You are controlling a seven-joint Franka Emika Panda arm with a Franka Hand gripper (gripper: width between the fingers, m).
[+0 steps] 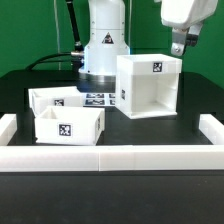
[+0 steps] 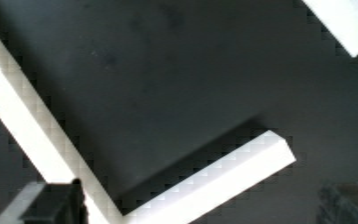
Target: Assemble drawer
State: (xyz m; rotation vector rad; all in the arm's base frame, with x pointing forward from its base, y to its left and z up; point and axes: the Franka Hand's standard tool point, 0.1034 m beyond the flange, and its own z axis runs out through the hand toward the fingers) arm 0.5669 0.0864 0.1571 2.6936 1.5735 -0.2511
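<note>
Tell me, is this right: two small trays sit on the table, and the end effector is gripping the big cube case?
Not quite: the end effector is not gripping the cube case. It hangs in the air off to the right of it, open and holding nothing, as the exterior view shows. The two small trays do sit on the table.

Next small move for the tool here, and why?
Probably move the tool over toward the case, to the exterior view's left. The tool hangs to the right of the case, open and empty, touching nothing. The front tray and the back tray both sit outside the case, so a first grasp is likely due.
</note>
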